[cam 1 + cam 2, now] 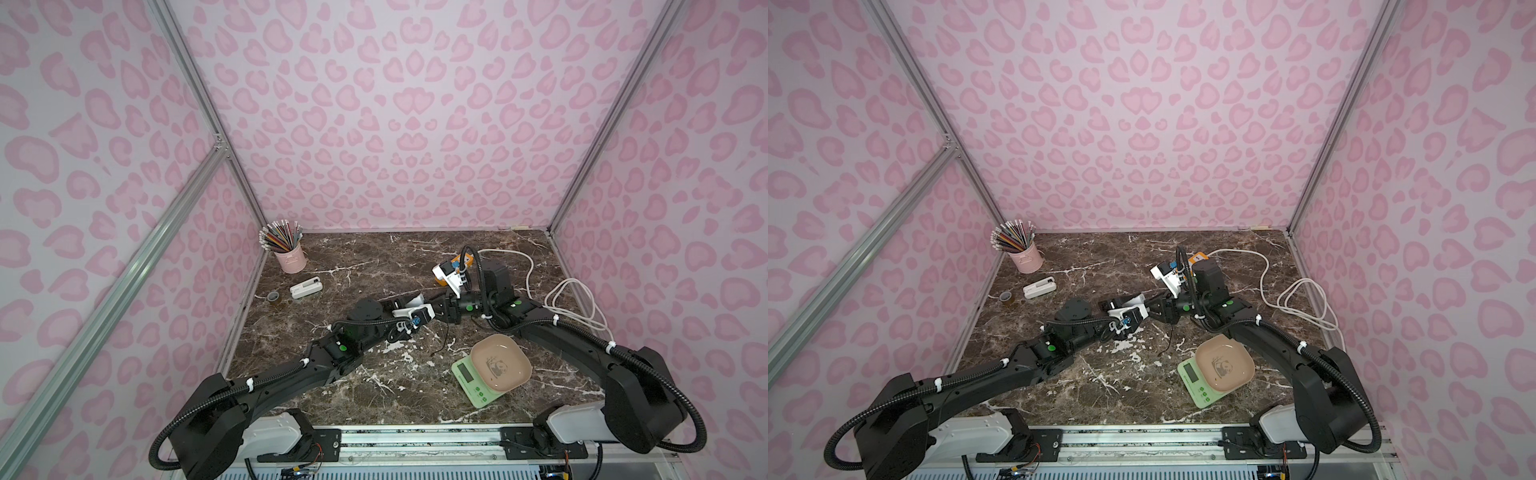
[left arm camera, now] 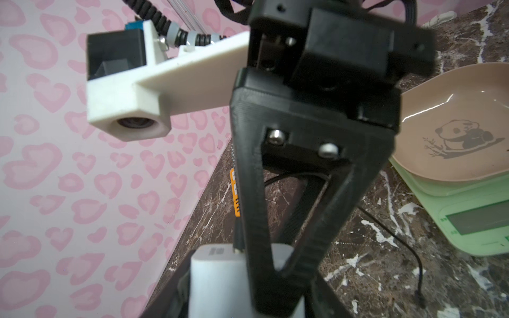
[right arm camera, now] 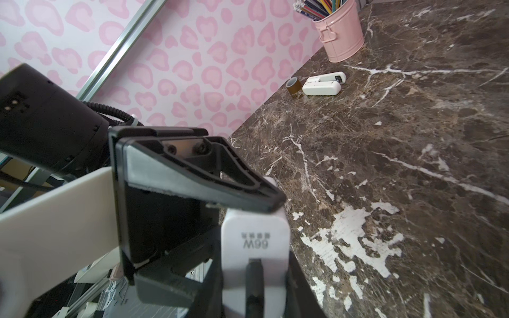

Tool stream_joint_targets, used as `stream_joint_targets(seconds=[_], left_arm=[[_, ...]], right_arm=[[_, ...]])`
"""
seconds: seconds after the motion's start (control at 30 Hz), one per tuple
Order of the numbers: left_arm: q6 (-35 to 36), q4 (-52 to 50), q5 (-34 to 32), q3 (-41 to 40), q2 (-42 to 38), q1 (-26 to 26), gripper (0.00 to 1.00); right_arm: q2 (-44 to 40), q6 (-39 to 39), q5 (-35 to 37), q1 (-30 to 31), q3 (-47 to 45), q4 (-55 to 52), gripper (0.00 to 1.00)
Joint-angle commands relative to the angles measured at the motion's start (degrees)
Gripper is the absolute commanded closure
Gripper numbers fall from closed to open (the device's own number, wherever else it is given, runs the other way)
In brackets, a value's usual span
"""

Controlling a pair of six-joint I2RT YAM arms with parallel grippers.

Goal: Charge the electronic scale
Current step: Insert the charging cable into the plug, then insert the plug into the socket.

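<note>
Scale sits flat on the table, lower right of centre in both top views. Its beige tray is on top and the display faces lower left. It is just beside the right forearm and well apart from both grippers. The arms meet at mid-frame. Left gripper is clamped on the white charger; one finger lies across its upper edge in the right wrist view. Right gripper faces it tip to tip. A black plug stands in the charger's port, lower centre of the right wrist view. Right fingers narrow to a V at the charger in the left wrist view. Contact is hidden, so I cannot tell what they are around or whether they grip. Thin black cable trails across the table, its loose end near the scale but not touching. Orange strip lies upper right of the grippers, and a white cord is looped at the right edge.
</note>
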Motion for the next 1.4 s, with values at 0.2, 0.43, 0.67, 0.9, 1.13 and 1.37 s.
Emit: stream_joint_targets(seconds=[0.2, 0.43, 0.67, 0.9, 1.13, 1.37], left_arm=[[-5.59, 7.55, 0.4, -0.67, -5.52, -0.03, 0.24], [-7.34, 7.82, -0.01, -2.66, -10.46, 0.38, 0.22], [-8.06, 6.4, 1.11, -2.61, -9.94, 0.33, 0.24], [-9.31, 2.4, 5.03, -0.14, -6.08, 0.33, 0.31], [-12.45, 3.78, 3.19, -0.23, -5.52, 0.35, 0.3], [-13.39, 3.44, 2.49, -0.09, -5.35, 0.33, 0.3]], right_arm=[[2.33, -9.24, 9.04, -6.33, 7.03, -5.38, 1.0], [7.5, -16.93, 17.2, -12.13, 16.31, -13.98, 1.0], [13.14, -22.23, 21.8, -14.84, 23.97, -18.5, 1.0], [19.71, -26.56, 26.86, -16.2, 30.86, -22.06, 1.0], [27.76, -26.76, 29.74, -15.49, 39.5, -28.51, 1.0], [35.54, -26.76, 29.74, -15.07, 48.51, -35.61, 1.0]])
